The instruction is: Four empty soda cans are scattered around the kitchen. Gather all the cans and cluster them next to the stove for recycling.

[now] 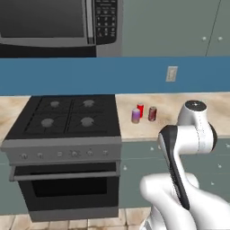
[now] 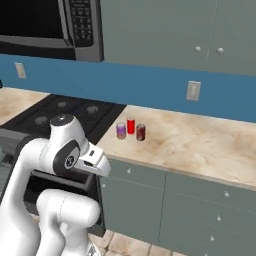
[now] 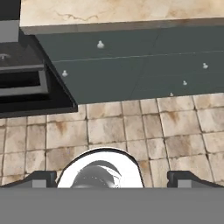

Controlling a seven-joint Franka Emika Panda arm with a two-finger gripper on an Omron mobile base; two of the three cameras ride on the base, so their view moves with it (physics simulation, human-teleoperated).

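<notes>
Three soda cans stand close together on the beige counter just right of the stove [image 1: 67,117]: a purple one [image 1: 135,115], a red one [image 1: 140,110] behind it, and a dark red one [image 1: 152,113]. From the right side the same purple can [image 2: 121,130], red can [image 2: 131,125] and dark red can [image 2: 140,132] sit beside the stove [image 2: 65,112]. My arm is folded low in front of the counter, well short of the cans. In the hand view my gripper [image 3: 112,179] is open, its fingertips wide apart and nothing held, looking down at the tiled floor.
A microwave [image 1: 58,22] hangs above the stove. Grey-green cabinet fronts [image 3: 131,65] run under the counter, with the oven front [image 3: 26,83] to their left. A wall outlet [image 1: 171,73] sits on the blue wall. The counter [image 2: 200,145] stretches right of the cans.
</notes>
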